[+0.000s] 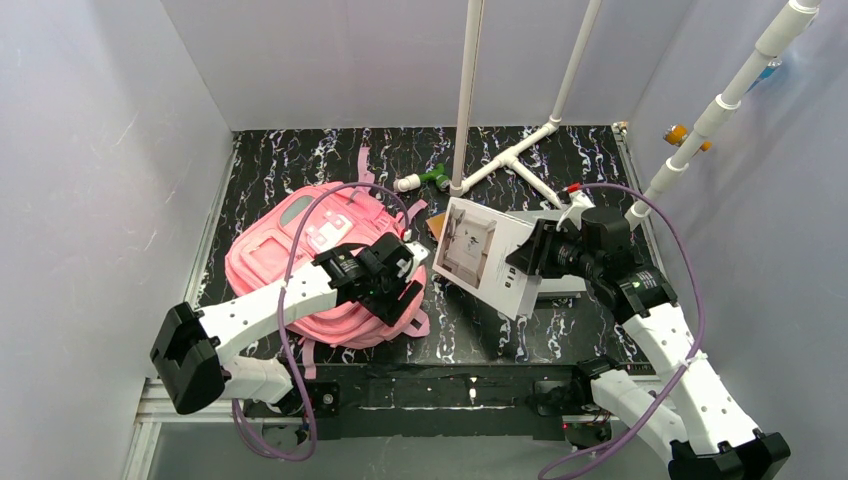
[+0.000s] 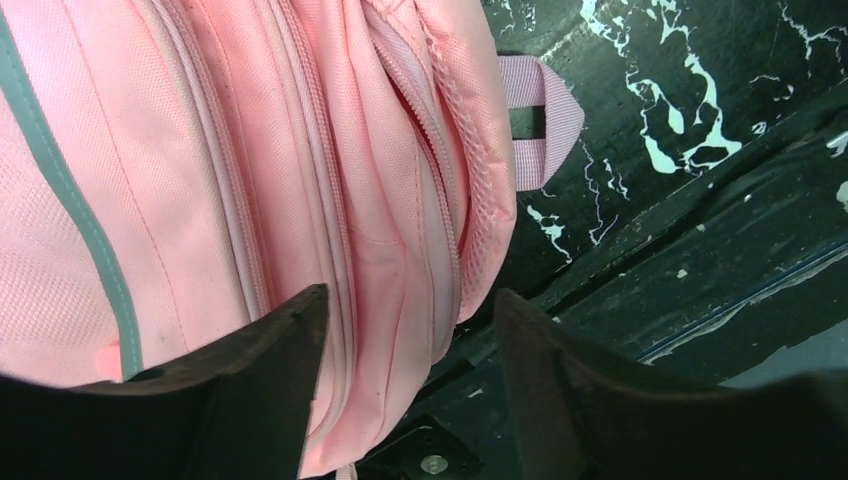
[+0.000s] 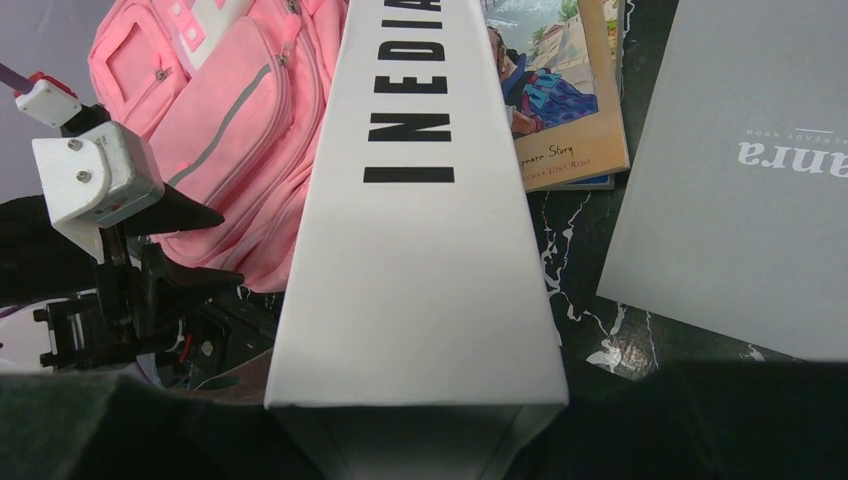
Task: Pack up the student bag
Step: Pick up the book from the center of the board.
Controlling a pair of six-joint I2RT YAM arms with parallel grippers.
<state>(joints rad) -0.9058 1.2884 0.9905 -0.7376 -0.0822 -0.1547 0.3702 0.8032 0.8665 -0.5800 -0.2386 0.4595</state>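
Your left gripper [image 2: 405,300] straddles the zippered side of the large soft pink fabric student bag [image 2: 200,150], jaws parted; whether they pinch it cannot be told. Your right gripper [image 1: 528,262] clamps a white lettered box [image 1: 480,255], the bag at its nine o'clock.

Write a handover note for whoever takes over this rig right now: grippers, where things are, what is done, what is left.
Left gripper: open, jaws astride the side edge of the bag, by its zips.
Right gripper: shut on the white box, held tilted to the right of the bag.
Picture book and grey book: lying on the table, beyond the box.
Done: box is in hand; no opening in the bag shows.
Left: probably open the bag, put in the box, then the books.
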